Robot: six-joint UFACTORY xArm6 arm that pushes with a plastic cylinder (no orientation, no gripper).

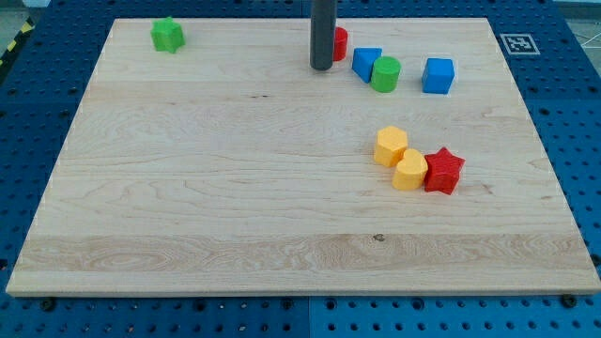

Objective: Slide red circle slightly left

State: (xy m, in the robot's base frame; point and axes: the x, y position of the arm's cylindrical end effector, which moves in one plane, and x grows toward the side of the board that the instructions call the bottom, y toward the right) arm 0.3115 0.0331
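We are resting my tip (321,67), the lower end of a smooth dark rod with no jaws to spread or press, on a pale wooden board (235,188) with visible grain. The red circle (340,43) is sitting near the view's top, just right of the rod, which is covering its left part, so we cannot tell if they are touching. To its right, a blue block (365,62) is touching a green cylinder (386,73); a blue cube (438,75) is standing apart. Lower, a yellow hexagon (391,145), a yellow heart (409,172) and a red star (443,171) are sitting pressed together. A green star (168,35) is lying far left.
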